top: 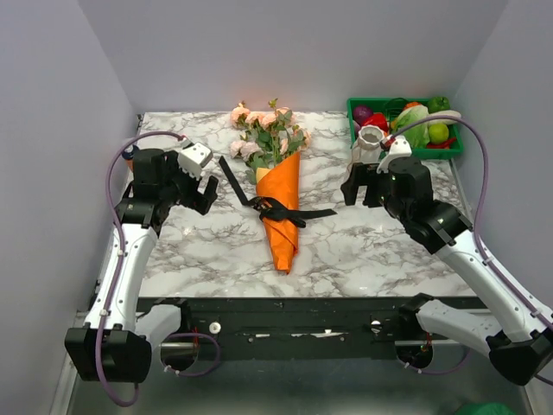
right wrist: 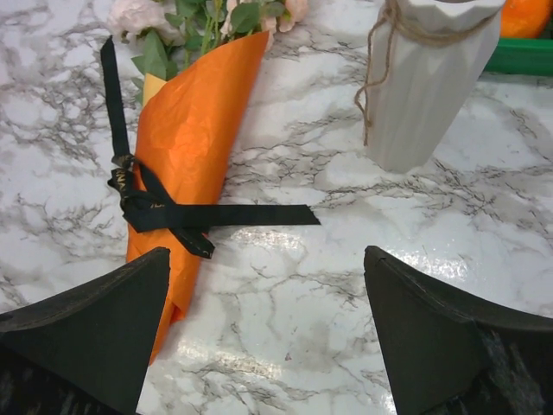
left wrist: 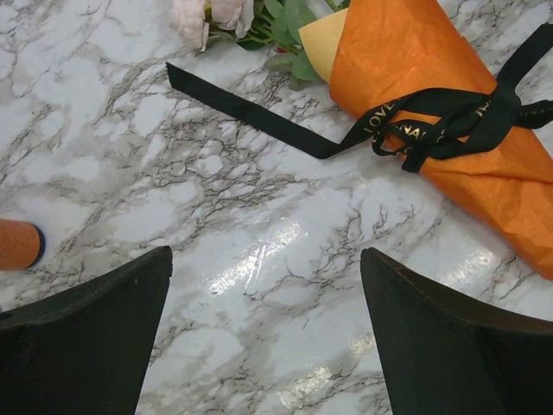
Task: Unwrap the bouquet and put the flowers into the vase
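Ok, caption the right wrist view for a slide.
Open right pincer over the marble table; the ribbon-tied bouquet lies ahead, the vase stands upright nearby.

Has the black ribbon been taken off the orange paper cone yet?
No, the black ribbon is knotted around the orange paper cone, its loose ends trailing on the table.

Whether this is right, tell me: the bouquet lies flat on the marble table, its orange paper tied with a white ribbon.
Wrong on the ribbon: it is black, not white, as the right wrist view shows. The bouquet does lie flat on the marble table.
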You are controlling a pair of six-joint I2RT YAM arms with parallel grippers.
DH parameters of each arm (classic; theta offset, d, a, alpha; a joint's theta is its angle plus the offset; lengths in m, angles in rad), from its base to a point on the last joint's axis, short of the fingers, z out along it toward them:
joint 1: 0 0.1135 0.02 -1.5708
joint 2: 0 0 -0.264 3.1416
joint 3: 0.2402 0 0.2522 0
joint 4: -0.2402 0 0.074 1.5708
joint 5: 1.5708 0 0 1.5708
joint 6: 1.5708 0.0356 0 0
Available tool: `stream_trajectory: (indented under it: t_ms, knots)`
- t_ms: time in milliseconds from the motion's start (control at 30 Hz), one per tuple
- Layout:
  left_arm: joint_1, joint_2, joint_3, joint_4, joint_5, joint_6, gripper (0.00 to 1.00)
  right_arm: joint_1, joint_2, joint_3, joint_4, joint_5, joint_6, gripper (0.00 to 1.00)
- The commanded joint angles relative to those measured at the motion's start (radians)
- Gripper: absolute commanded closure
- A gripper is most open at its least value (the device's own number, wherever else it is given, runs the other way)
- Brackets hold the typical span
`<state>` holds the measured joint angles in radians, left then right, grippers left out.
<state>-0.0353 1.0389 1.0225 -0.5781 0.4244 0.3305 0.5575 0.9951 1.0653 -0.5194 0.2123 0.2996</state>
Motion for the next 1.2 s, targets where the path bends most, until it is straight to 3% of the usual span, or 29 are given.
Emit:
stream_trajectory:
  t_ms: [0,100,233,467,567,767,933,1167]
  knots:
    - [-0.044,-0.014,0.016,-0.017,0.031,0.057,0.01,0.005,-0.006,-0.004,-0.031,0.12,0.064,0.0]
    - [-0.097,0.006,0.022,-0.029,0.022,0.097,0.01,0.004,-0.062,-0.051,-0.015,0.212,0.134,0.0]
    - [-0.158,0.041,0.025,-0.034,0.028,0.123,0.01,0.005,-0.049,-0.07,0.065,0.147,0.047,0.11]
    - [-0.23,0.13,0.016,-0.012,0.066,0.18,0.01,0.022,0.2,0.032,-0.165,0.28,0.04,0.07]
    - [-0.258,0.19,0.025,-0.012,0.071,0.214,0.01,0.056,0.217,-0.002,-0.122,0.231,-0.01,0.02]
    - [-0.267,0.325,0.042,0.001,0.085,0.281,0.01,0.114,0.287,-0.025,-0.054,0.187,-0.097,0.12]
    - [-0.265,0.423,0.033,0.076,0.059,0.377,0.01,0.16,0.343,-0.065,0.016,0.168,-0.152,0.11]
    - [-0.259,0.61,0.142,0.107,0.034,0.398,0.01,0.168,0.338,-0.123,0.13,0.134,-0.18,0.1]
